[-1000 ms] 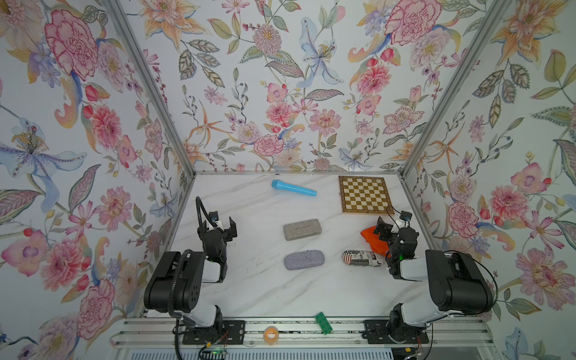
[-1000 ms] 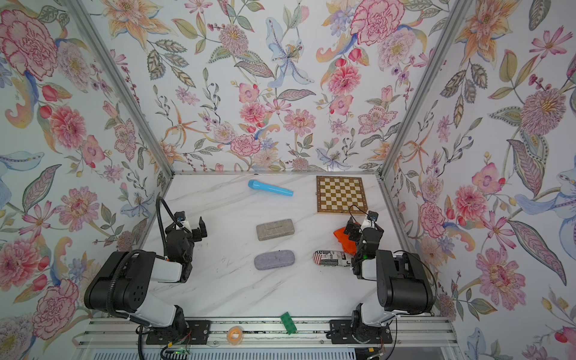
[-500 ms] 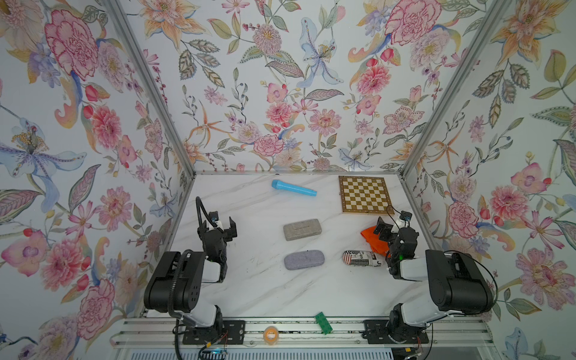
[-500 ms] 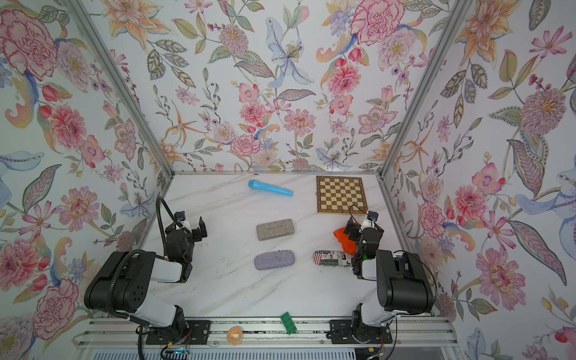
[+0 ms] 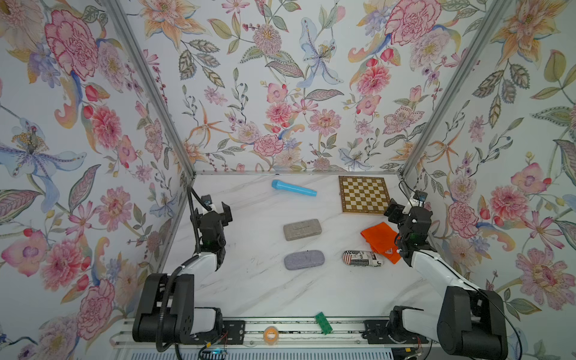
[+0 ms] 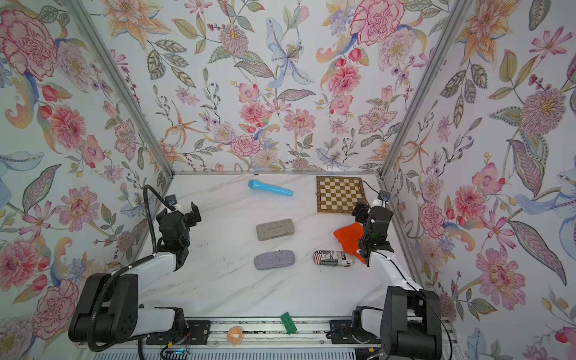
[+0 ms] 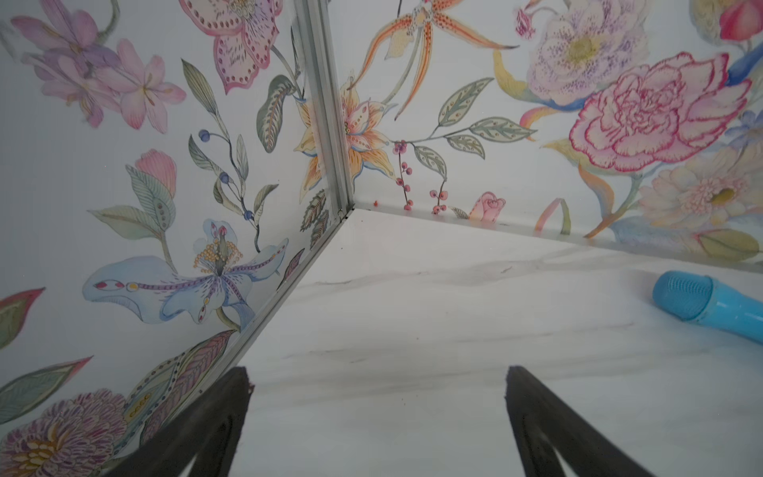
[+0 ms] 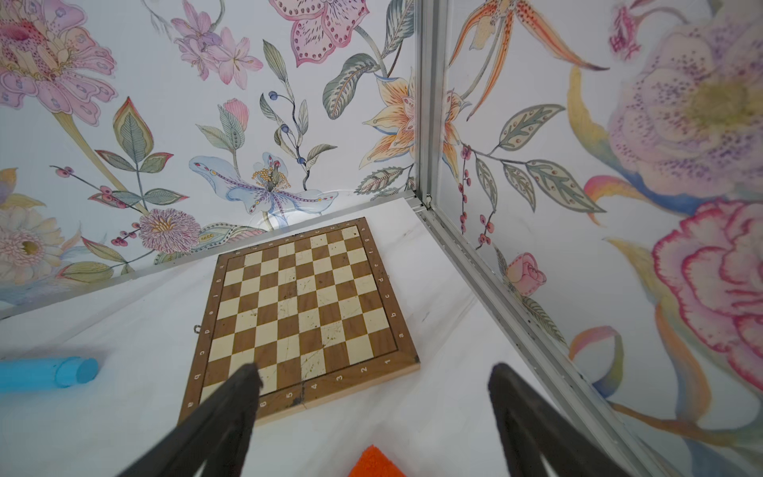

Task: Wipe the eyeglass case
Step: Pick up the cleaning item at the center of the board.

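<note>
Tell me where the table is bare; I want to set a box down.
Bare: the front strip between the lilac case and the rail; the left side by the left gripper. Crowded: right side, with orange cloth, printed case, chessboard.

Lab robot booth: floral-papered panels (image 5: 280, 93), aluminium corner posts (image 5: 150, 87), marble-look tabletop (image 5: 258, 290), rail-mounted arms (image 5: 199, 265).

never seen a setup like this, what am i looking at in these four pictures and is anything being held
Two robot arms, the left arm and the right arm, sit at a marble table. Both top views look down from overhead. The other two pictures come from a camera on each wrist, showing the left fingers and right fingers spread apart, holding nothing. On the table lie three eyeglass cases: a tan case, a grey-purple case and a newsprint-patterned case, plus an orange cloth, a blue toy microphone and a chessboard.
</note>
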Robot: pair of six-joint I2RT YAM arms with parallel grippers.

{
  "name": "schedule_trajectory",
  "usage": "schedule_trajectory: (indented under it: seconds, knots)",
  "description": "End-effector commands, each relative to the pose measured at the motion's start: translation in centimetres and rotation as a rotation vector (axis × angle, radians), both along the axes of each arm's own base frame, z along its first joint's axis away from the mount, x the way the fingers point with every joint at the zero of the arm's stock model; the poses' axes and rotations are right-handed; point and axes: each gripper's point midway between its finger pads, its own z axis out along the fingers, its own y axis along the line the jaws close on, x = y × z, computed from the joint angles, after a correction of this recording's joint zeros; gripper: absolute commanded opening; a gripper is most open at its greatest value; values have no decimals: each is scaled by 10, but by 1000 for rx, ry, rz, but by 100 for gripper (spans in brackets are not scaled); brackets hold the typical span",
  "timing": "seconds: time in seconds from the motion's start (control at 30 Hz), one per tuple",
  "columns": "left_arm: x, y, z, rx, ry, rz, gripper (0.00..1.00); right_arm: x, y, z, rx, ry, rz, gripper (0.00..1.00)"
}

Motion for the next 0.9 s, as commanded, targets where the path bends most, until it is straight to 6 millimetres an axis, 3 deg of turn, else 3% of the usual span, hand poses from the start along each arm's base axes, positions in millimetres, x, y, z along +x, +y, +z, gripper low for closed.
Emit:
schedule_trajectory:
  seconds: [0.0, 0.17, 0.33, 0.43, 0.67, 0.87]
  knots:
    - [-5, -7, 10, -54, 124, 36, 99, -23, 5, -45, 57, 321, -8, 85]
    - [6, -57, 29, -141, 193, -98, 99, -29, 28, -63, 95, 555, 77, 84]
    - [11, -115, 38, -177, 182, -261, 99, -38, 54, -105, 71, 799, 160, 82]
    - [12, -136, 34, -217, 182, -323, 99, -40, 59, -126, 49, 884, 161, 87]
    - [12, -148, 14, -264, 217, -368, 99, -25, 74, -165, -6, 1003, 186, 93]
    - [11, -155, 4, -290, 239, -394, 99, -29, 70, -199, -18, 1133, 174, 95]
